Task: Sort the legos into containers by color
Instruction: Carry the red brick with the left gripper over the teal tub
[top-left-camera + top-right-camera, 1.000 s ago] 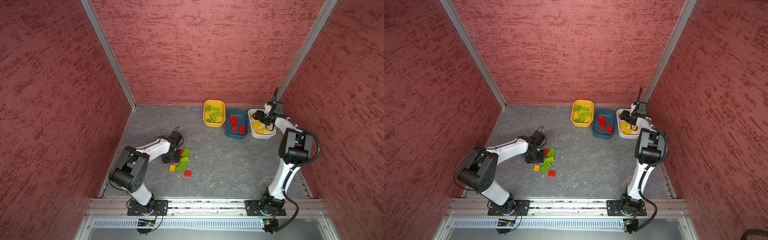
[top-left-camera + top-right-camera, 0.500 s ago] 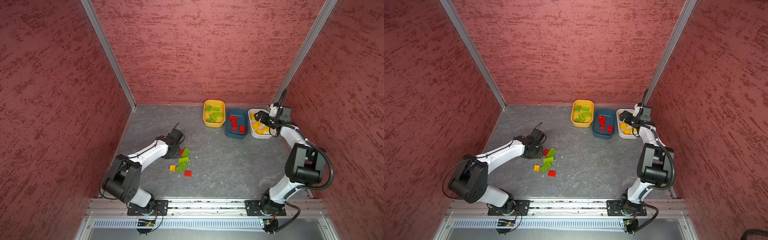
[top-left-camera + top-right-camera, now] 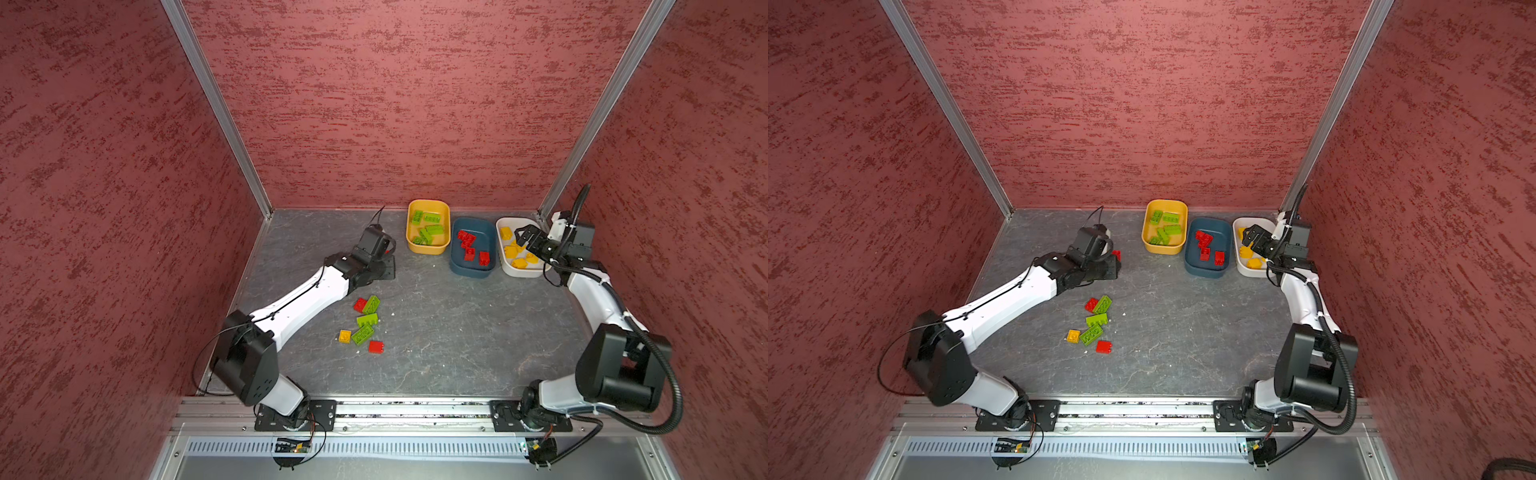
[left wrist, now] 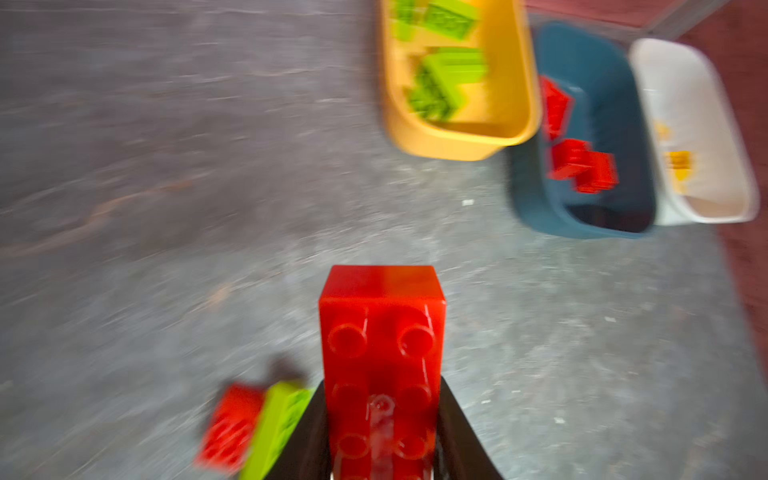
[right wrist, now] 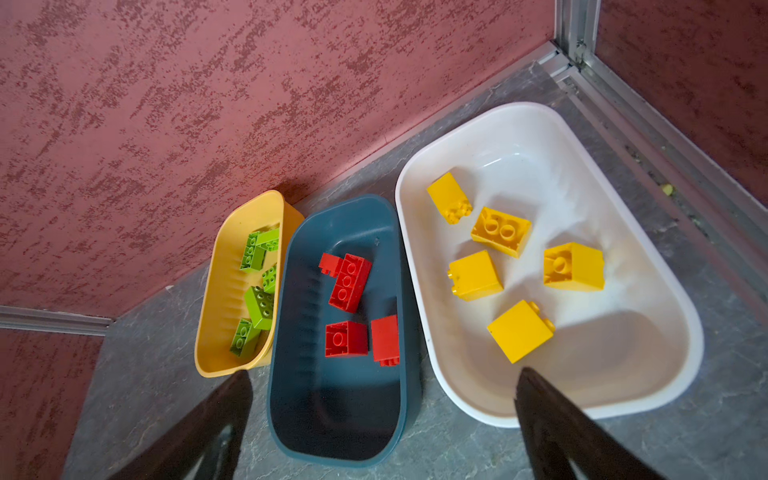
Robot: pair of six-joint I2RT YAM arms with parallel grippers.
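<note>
The flat grey stone-look floor (image 3: 457,332) is the biggest thing here. Two white and black robot arms stand at its near edge, the left arm (image 3: 307,303) and the right arm (image 3: 594,295).

Next come three shallow plastic tubs with round corners, side by side in a row. The yellow-orange plastic tub (image 3: 428,249) is just ahead of the left gripper (image 4: 382,415) and is the nearest tub to it. The dark teal-blue plastic tub (image 3: 471,272) sits in the middle, between the two grippers. The white plastic tub (image 3: 521,272) lies right under the right gripper (image 3: 525,240).

The left gripper is squeezed tight on a red oblong plastic brick (image 4: 382,332). The brick sticks out past the two black fingers (image 4: 457,432), toward the tubs, with its round bumps facing the wrist camera. It has not reached any tub.

The right gripper is spread wide and holds nothing.

Now the little things. About five lime green bumpy bricks (image 5: 259,305) lie in the yellow-orange tub. Four red bricks (image 5: 349,282) lie in the teal-blue tub. Five yellow bricks (image 5: 519,330) lie in the white tub, below the open right gripper.

Six loose bricks (image 3: 367,320) lie on the floor behind the left gripper, close beside its arm. Three are green, two are red and one is yellow.
</note>
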